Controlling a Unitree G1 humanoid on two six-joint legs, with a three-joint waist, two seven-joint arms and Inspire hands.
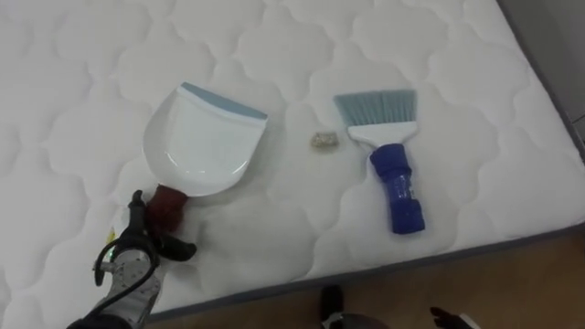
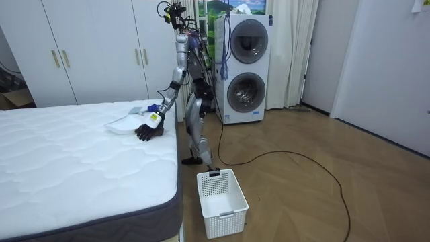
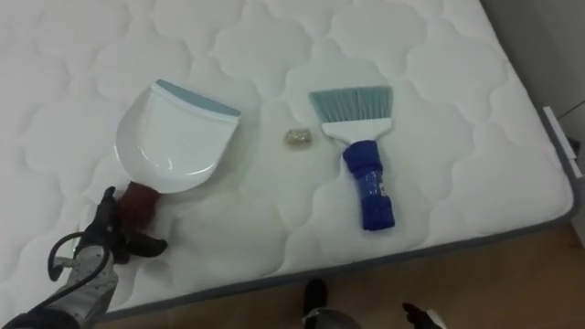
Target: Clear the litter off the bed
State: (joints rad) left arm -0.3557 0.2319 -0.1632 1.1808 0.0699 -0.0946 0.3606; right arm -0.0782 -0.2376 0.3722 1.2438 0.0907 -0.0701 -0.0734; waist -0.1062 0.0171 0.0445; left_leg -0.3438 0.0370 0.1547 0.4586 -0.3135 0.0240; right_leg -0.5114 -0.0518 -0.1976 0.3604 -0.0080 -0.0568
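Observation:
A white dustpan (image 1: 203, 137) with a blue lip and a dark red handle (image 1: 167, 208) lies on the white quilted mattress (image 1: 82, 73). To its right is a small crumpled scrap (image 1: 321, 141), and further right a blue-handled brush (image 1: 393, 164) with pale blue bristles pointing away from me. My left hand (image 1: 137, 247) sits at the end of the dustpan handle, fingers straight and spread, one finger left of the handle and the thumb below it. My right hand (image 1: 450, 319) barely shows at the bottom edge, over the floor.
The mattress's near edge (image 1: 366, 274) runs along the bottom, with wooden floor below it. I stand at the bedside. A white laundry basket (image 2: 222, 195) sits on the floor near the bed's corner, with stacked washing machines (image 2: 244, 67) behind me.

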